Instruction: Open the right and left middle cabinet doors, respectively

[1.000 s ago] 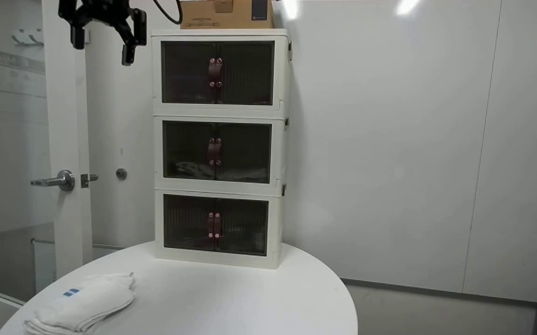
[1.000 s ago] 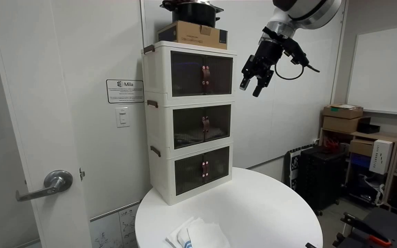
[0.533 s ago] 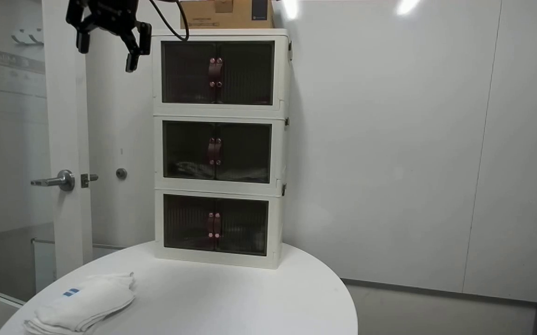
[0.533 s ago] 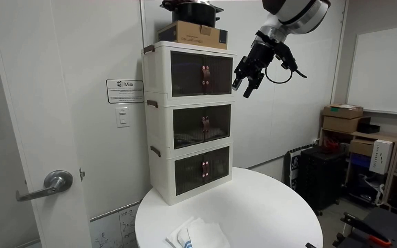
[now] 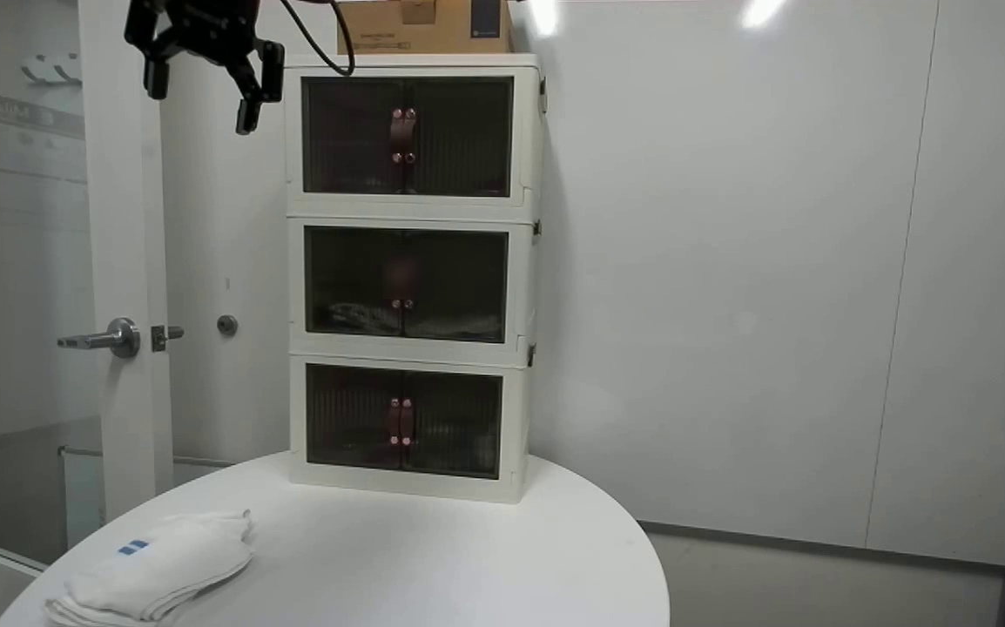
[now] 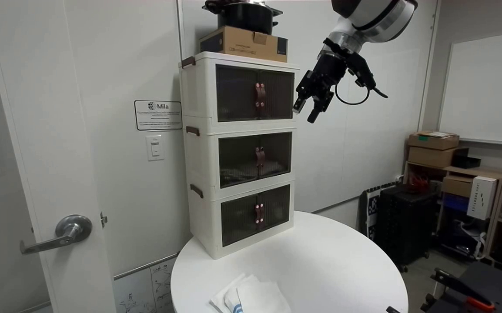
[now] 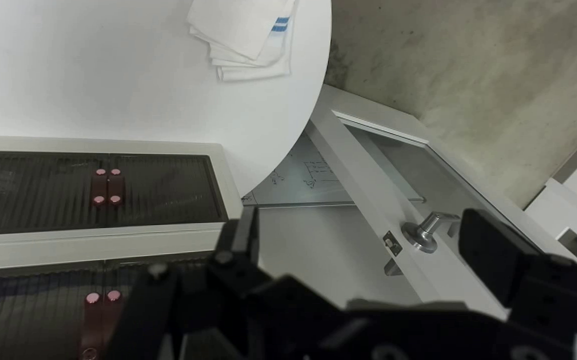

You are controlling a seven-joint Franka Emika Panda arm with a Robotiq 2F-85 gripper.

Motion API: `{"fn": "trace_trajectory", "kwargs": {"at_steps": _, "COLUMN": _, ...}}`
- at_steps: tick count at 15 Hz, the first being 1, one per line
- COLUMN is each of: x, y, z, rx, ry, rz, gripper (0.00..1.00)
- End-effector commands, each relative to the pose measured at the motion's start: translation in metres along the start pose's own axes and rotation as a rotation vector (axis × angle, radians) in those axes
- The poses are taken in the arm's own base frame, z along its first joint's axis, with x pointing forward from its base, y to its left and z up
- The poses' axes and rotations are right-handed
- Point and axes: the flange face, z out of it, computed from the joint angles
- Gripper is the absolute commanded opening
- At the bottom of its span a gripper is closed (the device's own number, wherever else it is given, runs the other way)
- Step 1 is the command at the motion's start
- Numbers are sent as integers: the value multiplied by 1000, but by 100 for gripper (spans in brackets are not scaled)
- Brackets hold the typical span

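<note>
The white three-tier cabinet [image 5: 520, 287] stands on a table, also in an exterior view [image 6: 201, 165]. The left middle door [image 5: 350, 274] and right middle door [image 5: 459, 283] are dark see-through panels, both shut, with reddish handles [image 6: 259, 156] meeting at the centre. My gripper [image 5: 202, 106] is open and empty in the air, in front of the cabinet at about top-tier height, apart from it; it also shows in an exterior view [image 6: 305, 114]. The upside-down wrist view shows the right middle door [image 7: 28, 310] at lower left; my gripper [image 7: 362, 220] partly hides the left one.
The round white table [image 5: 433, 557] carries a folded white cloth [image 5: 163, 566] at its front left. A cardboard box [image 5: 424, 26] and a black pot [image 6: 244, 19] sit on the cabinet. A room door with a metal handle [image 5: 124, 340] stands left. A wall is behind.
Since one second ago my open gripper has moved slightly down and closer to the cabinet. It is nearly still over the last half second. The doors are unchanged.
</note>
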Motion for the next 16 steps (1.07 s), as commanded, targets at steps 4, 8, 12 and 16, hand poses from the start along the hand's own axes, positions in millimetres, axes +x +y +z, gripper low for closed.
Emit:
{"fn": "trace_trajectory", "kwargs": {"at_steps": 4, "x": 19, "y": 3, "z": 10, "rx": -1, "ry": 172, "rz": 38, "gripper": 100}}
{"fn": "trace_trajectory", "kwargs": {"at_steps": 8, "x": 36, "y": 14, "z": 27, "rx": 149, "ry": 313, "rz": 43, "gripper": 100}}
{"fn": "trace_trajectory", "kwargs": {"at_steps": 12, "x": 47, "y": 42, "z": 59, "rx": 150, "ry": 329, "rz": -67, "gripper": 100}}
{"fn": "trace_trajectory", "kwargs": {"at_steps": 16, "x": 55, "y": 83, "z": 87, "rx": 102, "ry": 379, "rz": -93, "gripper": 100}}
